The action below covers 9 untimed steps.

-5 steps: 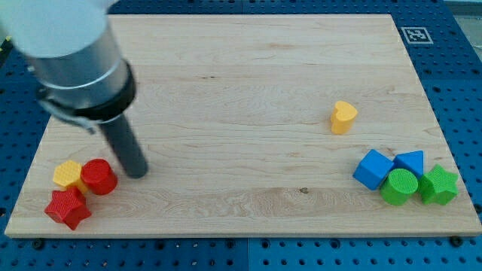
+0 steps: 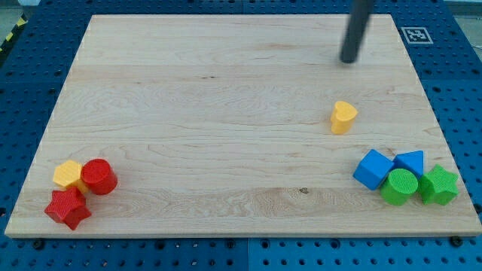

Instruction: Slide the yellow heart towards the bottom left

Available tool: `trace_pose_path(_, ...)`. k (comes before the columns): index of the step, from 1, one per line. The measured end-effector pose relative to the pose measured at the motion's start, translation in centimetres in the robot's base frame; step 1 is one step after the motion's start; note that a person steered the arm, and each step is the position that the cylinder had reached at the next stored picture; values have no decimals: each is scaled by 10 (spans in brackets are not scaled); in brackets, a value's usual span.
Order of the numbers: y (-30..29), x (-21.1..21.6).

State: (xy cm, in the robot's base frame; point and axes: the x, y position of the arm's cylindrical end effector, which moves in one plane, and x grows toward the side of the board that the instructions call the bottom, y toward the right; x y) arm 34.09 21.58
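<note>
The counter [image 2: 226, 113] is a pale wooden board, and most of it is free, so there is much room for sliding. Our tool is only a plain dark rod: it has no jaws, it holds nothing, and it can only push. Our tip [image 2: 349, 61] stands near the view's top right, above the yellow heart [image 2: 343, 117] and apart from it, not touching. We judge this place is good, because a push from the upper right would send the heart toward the bottom left.

At the view's bottom right a blue cube [image 2: 373, 168], a second blue block [image 2: 410, 162], a green cylinder [image 2: 400, 186] and a green star [image 2: 439, 185] are crowded together. At the bottom left a red cylinder [image 2: 99, 177], a red star [image 2: 68, 208] and a small yellow block [image 2: 68, 174] are touching.
</note>
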Motion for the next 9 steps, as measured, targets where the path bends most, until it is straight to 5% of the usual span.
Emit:
trace_pose_path(1, 7, 96)
trace_pose_path(2, 7, 127)
trace_pose_path(5, -32, 103)
trace_pose_path(9, -110, 122)
